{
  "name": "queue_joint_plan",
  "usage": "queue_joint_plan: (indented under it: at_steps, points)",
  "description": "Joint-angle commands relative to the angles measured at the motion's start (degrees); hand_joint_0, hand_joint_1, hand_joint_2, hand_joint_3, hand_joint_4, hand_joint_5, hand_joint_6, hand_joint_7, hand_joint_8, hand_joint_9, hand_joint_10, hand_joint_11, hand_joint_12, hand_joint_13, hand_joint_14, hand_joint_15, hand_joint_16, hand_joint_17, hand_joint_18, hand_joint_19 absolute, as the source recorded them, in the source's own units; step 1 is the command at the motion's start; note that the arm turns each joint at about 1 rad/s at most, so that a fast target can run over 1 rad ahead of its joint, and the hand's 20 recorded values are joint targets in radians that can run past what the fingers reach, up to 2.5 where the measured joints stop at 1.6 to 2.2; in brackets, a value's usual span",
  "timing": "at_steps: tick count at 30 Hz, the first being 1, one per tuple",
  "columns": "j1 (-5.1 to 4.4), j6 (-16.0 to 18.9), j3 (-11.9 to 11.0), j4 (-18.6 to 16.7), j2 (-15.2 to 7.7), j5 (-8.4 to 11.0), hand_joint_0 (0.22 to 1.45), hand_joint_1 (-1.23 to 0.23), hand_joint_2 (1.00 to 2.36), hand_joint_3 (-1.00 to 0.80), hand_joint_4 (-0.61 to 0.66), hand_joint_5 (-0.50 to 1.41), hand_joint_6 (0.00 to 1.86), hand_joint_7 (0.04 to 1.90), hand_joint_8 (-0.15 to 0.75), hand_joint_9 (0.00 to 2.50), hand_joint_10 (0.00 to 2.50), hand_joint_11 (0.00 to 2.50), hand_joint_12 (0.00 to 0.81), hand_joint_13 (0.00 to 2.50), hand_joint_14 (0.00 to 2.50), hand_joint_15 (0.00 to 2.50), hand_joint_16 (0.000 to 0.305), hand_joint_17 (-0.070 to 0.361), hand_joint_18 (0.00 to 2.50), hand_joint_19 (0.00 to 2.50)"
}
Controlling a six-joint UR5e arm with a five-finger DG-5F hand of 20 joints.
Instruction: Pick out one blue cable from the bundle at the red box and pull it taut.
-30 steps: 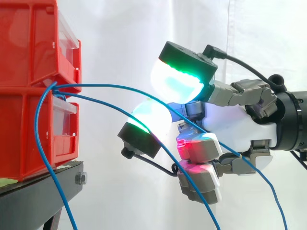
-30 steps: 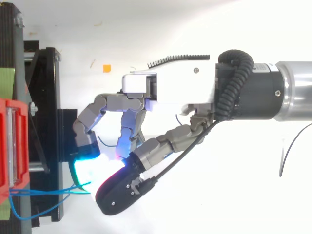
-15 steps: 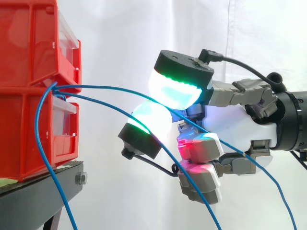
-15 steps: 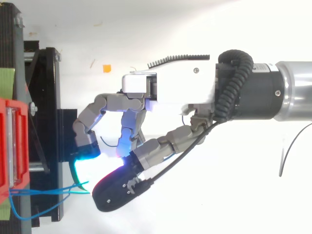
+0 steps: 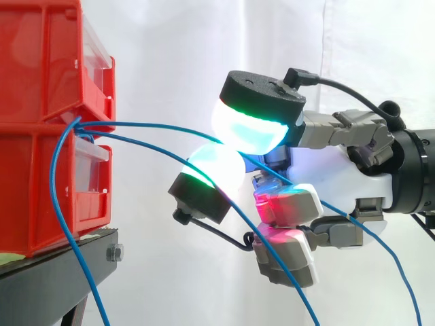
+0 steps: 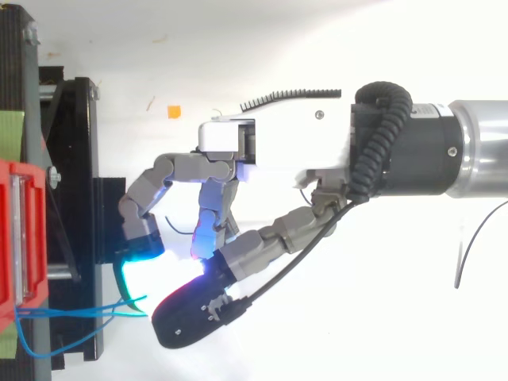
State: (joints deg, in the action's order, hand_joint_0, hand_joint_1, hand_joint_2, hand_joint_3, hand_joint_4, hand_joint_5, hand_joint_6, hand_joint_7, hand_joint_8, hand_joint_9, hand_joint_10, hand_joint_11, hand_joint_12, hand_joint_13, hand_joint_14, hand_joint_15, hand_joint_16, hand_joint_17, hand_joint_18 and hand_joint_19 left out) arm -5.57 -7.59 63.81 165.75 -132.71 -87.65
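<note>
Blue cable (image 5: 149, 123), thin, top strand of the bundle: one end at the stacked red plastic bins (image 5: 41, 102), the other nipped in the grey-and-white robot hand (image 5: 333, 170). Nearest in side view, a second thin blue strand (image 5: 139, 142) sags lower, crosses in front of the lower cyan-green glowing pad (image 5: 214, 166), then drops past the red-glowing pads (image 5: 285, 204). Just behind it the blue cable goes in btwn that lower pad and the upper cyan-green pad (image 5: 248, 132). The two pads are close together, gap narrow, fingers curled round the cable. It comes out rt of the hand and curves down, not taut. A third blue strand (image 5: 90, 285) loops down by the bins, which sit on a black metal stand (image 5: 47, 278). Top view: the strands run from bins twd the pads' glow. Farthest back, white curtain (image 5: 177, 54).
</note>
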Motion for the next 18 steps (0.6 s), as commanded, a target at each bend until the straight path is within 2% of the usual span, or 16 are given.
queue_joint_plan:
  at_steps: [1, 3, 7, 13, 15, 16, 18]
  points:
    - [0.03, 1.4, 0.0, 0.5, 0.0, -0.06, 0.64, -0.85, 1.02, 0.07, -0.11, -0.09, 0.92, 1.11, 0.321, 1.43, 0.02, 0.8, 0.342, 1.23, 0.02, 0.75, 0.057, 0.129, 1.1, 0.97]
    - [0.03, 3.1, 0.0, 1.2, 0.1, -0.06, 0.64, -0.85, 1.02, 0.07, -0.11, -0.09, 0.92, 1.11, 0.316, 1.43, 0.02, 0.8, 0.349, 1.23, 0.02, 0.76, 0.058, 0.13, 1.1, 0.97]
    - [-0.06, 6.5, 0.0, 4.1, 0.1, -1.47, 0.65, -0.85, 1.02, 0.06, -0.11, -0.09, 0.92, 1.11, 0.316, 1.43, 0.03, 0.8, 0.352, 1.23, 0.03, 0.76, 0.058, 0.13, 1.11, 0.94]
    - [0.03, 9.3, 0.0, 4.2, 0.0, -3.75, 0.64, -0.84, 1.02, 0.06, -0.11, -0.09, 0.92, 1.09, 0.32, 1.44, 0.03, 0.79, 0.356, 1.23, 0.03, 0.73, 0.051, 0.114, 1.06, 0.85]
    - [0.03, 10.1, 0.0, 4.2, 0.0, -4.02, 0.64, -0.83, 1.02, 0.06, -0.11, -0.09, 0.92, 1.09, 0.322, 1.44, 0.03, 0.8, 0.348, 1.24, 0.03, 0.73, 0.05, 0.112, 1.05, 0.84]
    - [0.12, 12.1, 0.1, 4.2, 0.0, -4.02, 0.64, -0.83, 1.02, 0.06, -0.11, -0.09, 0.92, 1.09, 0.322, 1.44, 0.03, 0.79, 0.353, 1.24, 0.02, 0.73, 0.05, 0.112, 1.05, 0.84]
    - [0.21, 12.5, 0.3, 4.2, 0.0, -4.02, 0.64, -0.83, 1.02, 0.05, -0.1, -0.09, 0.92, 1.09, 0.324, 1.45, 0.03, 0.78, 0.354, 1.24, 0.02, 0.72, 0.05, 0.112, 1.05, 0.84]
